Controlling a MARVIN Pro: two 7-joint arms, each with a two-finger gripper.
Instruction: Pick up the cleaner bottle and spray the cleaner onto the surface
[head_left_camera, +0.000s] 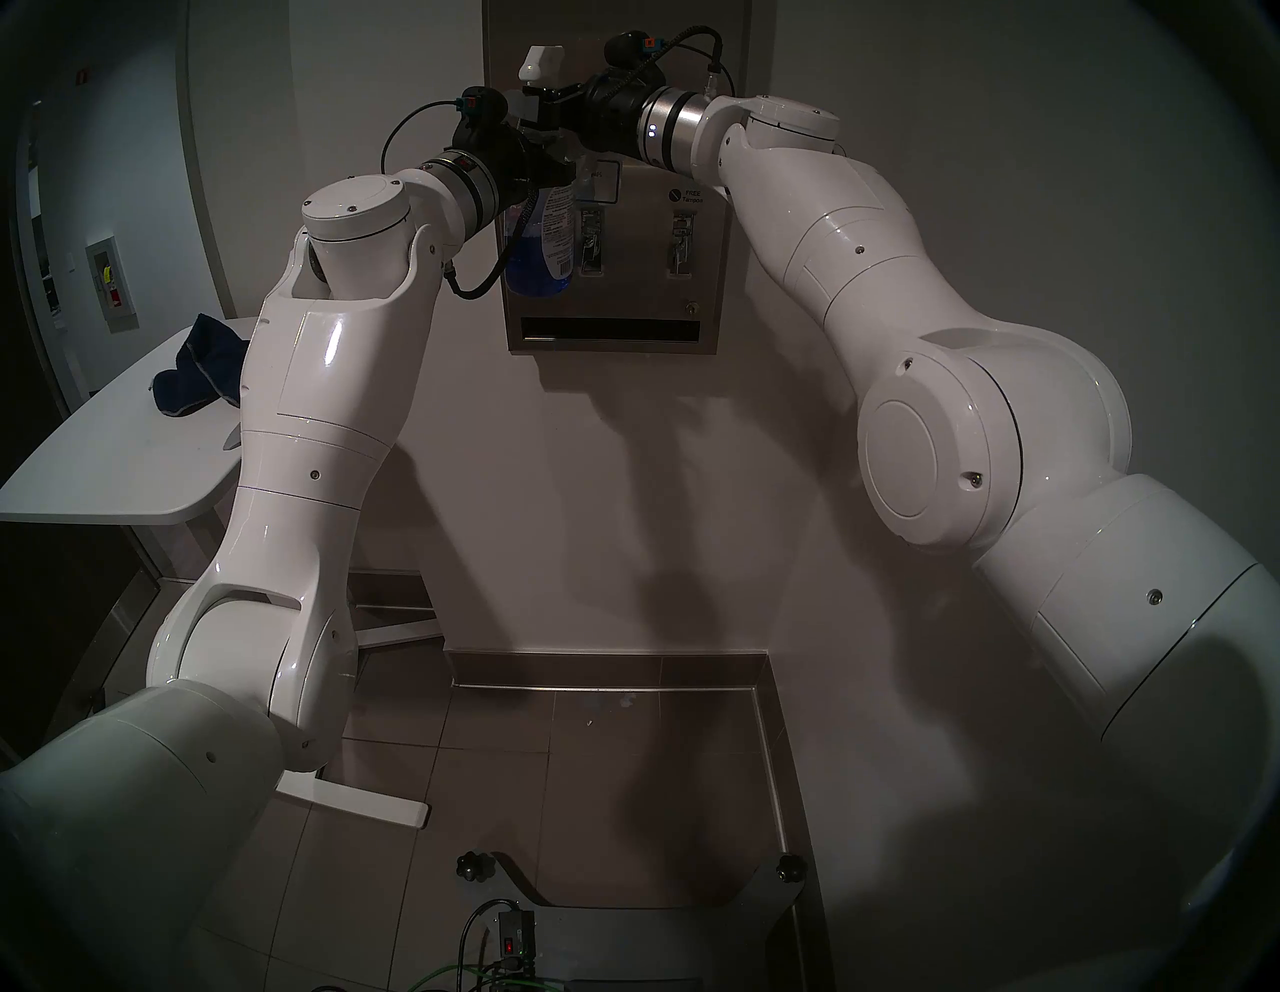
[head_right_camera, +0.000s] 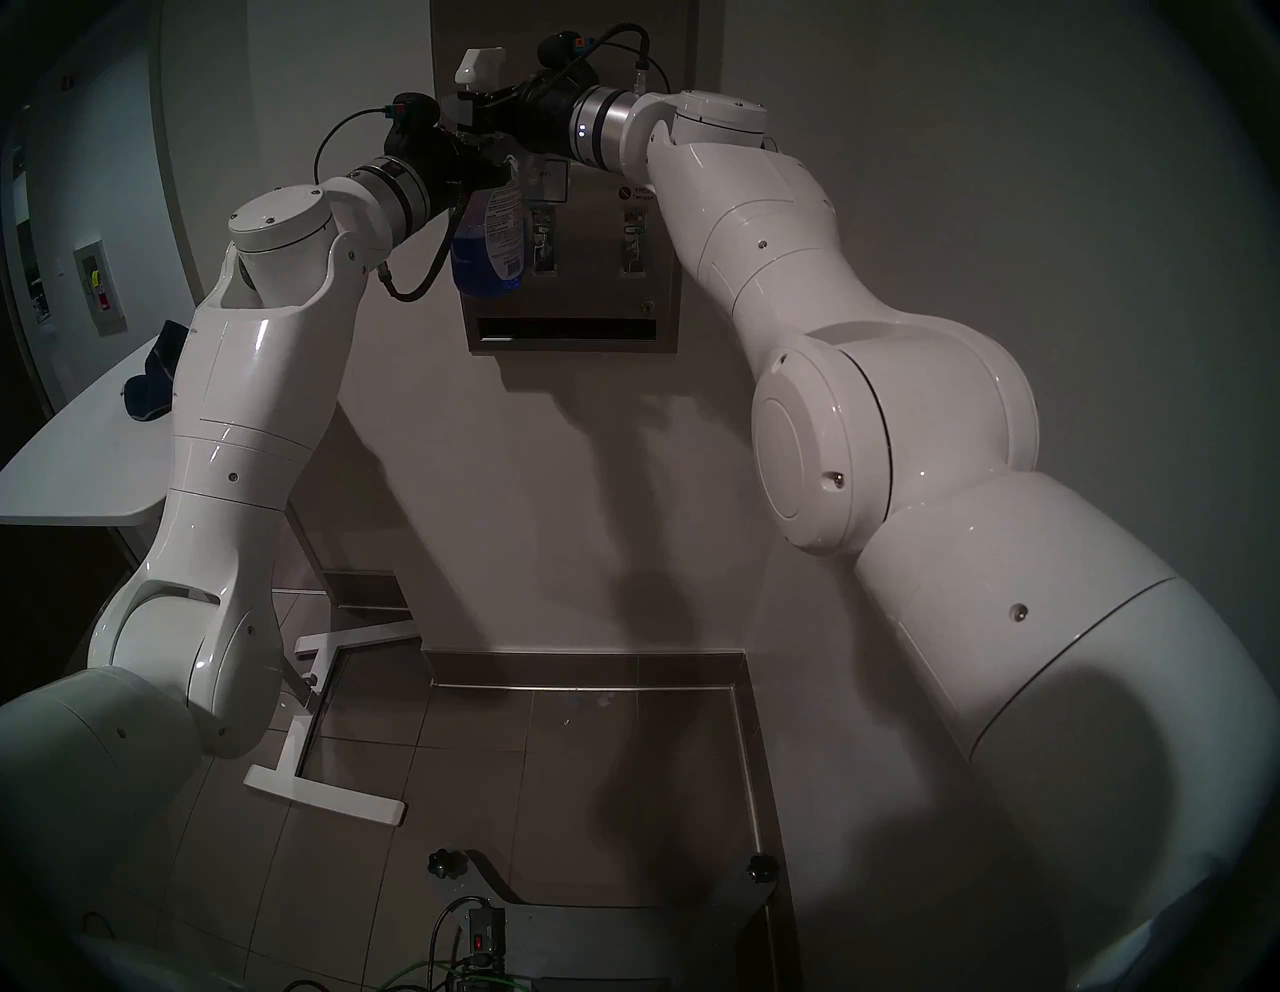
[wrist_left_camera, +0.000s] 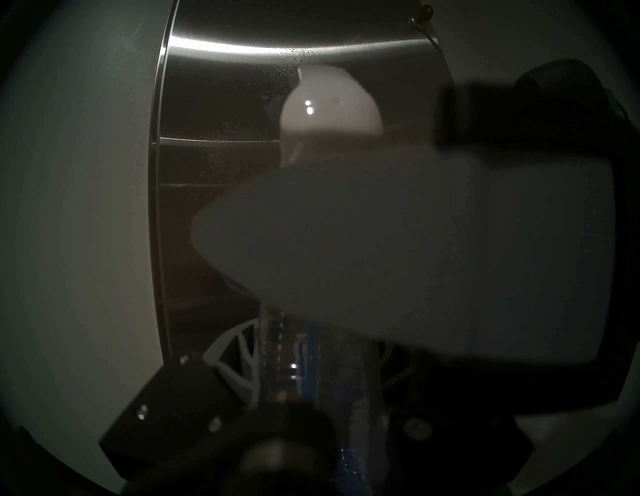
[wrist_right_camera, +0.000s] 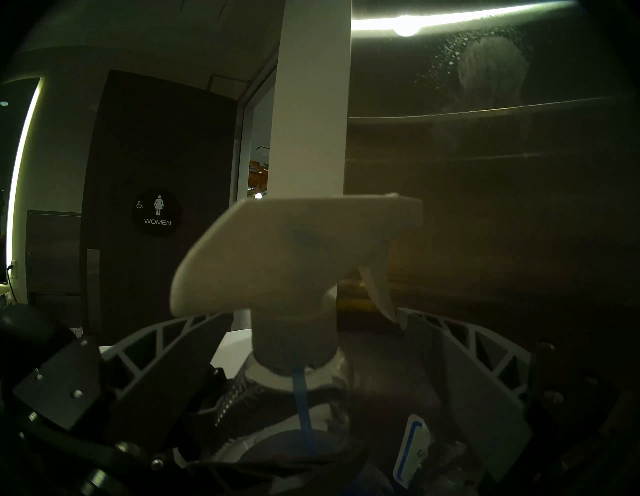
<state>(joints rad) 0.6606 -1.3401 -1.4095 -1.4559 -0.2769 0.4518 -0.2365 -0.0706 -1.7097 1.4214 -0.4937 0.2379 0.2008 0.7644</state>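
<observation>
The cleaner bottle hangs upright in front of the steel dispenser panel, blue liquid in its lower half. My left gripper is shut on its neck; its fingers clamp the clear plastic. My right gripper is open and straddles the white trigger head. One of its fingers touches the trigger's tip. The nozzle faces the panel. Fine spray droplets speckle the steel, also in the left wrist view.
The panel carries two chrome levers and a dark slot. A white table with a dark blue cloth stands at the left. A dark door with a WOMEN sign is behind the bottle.
</observation>
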